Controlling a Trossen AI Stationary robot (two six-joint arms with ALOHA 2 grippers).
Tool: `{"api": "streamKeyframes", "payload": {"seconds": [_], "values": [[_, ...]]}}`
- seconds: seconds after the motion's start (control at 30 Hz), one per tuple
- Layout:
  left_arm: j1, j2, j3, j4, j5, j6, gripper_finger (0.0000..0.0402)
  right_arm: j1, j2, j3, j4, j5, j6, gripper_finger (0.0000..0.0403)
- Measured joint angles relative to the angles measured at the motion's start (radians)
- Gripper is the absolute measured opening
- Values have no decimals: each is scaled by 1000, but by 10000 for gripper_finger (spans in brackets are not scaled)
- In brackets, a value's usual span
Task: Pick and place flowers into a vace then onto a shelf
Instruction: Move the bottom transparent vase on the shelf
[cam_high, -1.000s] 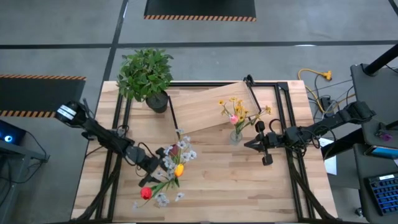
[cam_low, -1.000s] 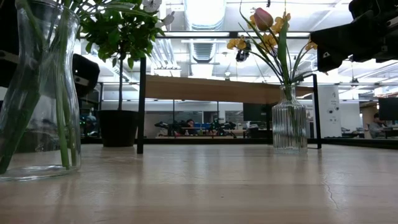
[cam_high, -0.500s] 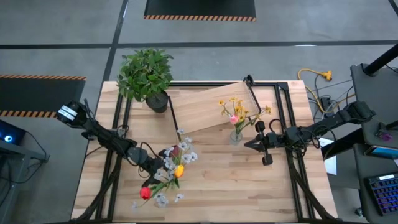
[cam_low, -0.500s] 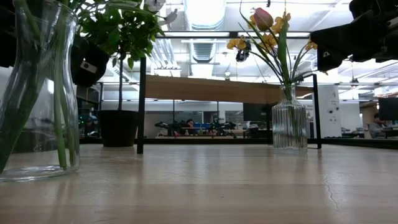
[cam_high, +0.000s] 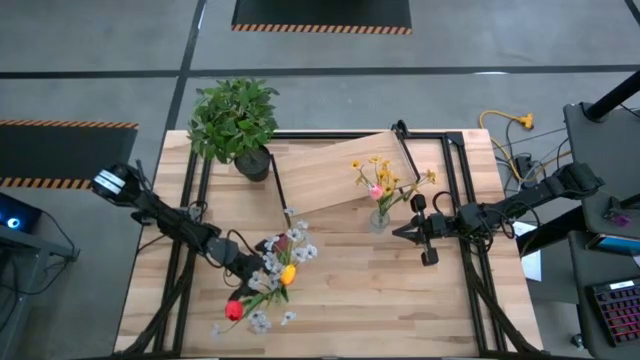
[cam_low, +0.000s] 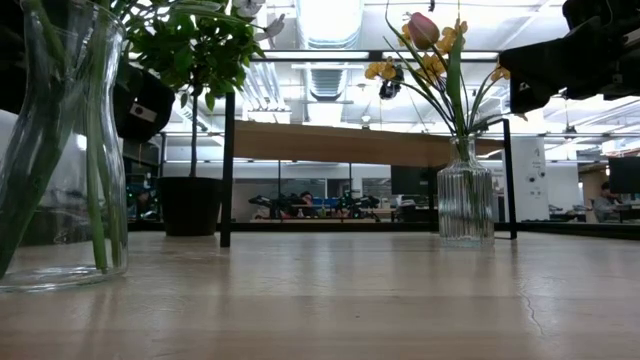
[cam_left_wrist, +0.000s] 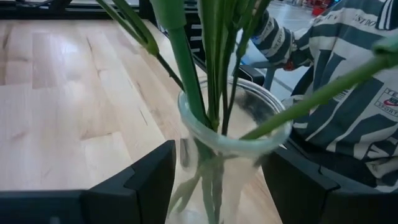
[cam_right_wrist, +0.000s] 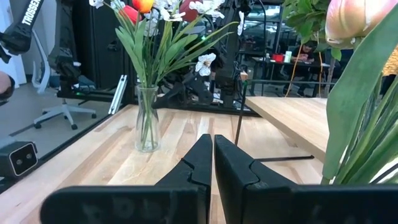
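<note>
A clear glass vase (cam_low: 60, 150) stands on its base on the table's near left and holds white sprays, a red tulip and an orange tulip (cam_high: 268, 285). My left gripper (cam_high: 252, 268) reaches in from the left and is part open around that vase (cam_left_wrist: 233, 127). A ribbed glass vase (cam_high: 379, 220) with yellow blooms and a pink bud (cam_low: 425, 40) stands by the shelf (cam_high: 330, 175). My right gripper (cam_high: 398, 232) hovers just right of the ribbed vase. It is shut on nothing (cam_right_wrist: 213, 155). My left gripper has the clear vase's neck (cam_left_wrist: 186, 155) between its two fingers (cam_left_wrist: 149, 180), just below the rim. It comes nearly level from the table's left. The vase stands upright with its base (cam_low: 60, 280) on the table, and the stems rise above the fingers.
A bushy potted plant (cam_high: 235, 120) stands at the far left corner beside the shelf board. The shelf's black frame legs (cam_low: 227, 170) rise from the table. A person in a striped shirt (cam_left_wrist: 348, 81) is close to the table's near edge.
My left gripper has risen a little around the clear vase and is still moving slowly. The vase has stayed standing on the table.
</note>
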Motion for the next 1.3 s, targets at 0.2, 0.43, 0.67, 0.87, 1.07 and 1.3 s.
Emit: {"api": "streamKeyframes", "payload": {"seconds": [0.2,0.43,0.67,0.87,1.07,1.3], "values": [[0,70,42,-2,-23,38,216,0,0,0,0,0,0,9],[1,124,71,0,-23,49,215,0,0,0,0,0,0,9],[1,132,80,4,-23,48,168,0,0,0,0,0,0,9],[1,132,100,-8,-23,45,155,0,0,0,0,0,0,9],[5,114,177,-53,-106,76,155,0,0,0,1,0,0,9],[33,50,405,-398,-215,100,155,0,0,0,3,0,-5,9]]}}
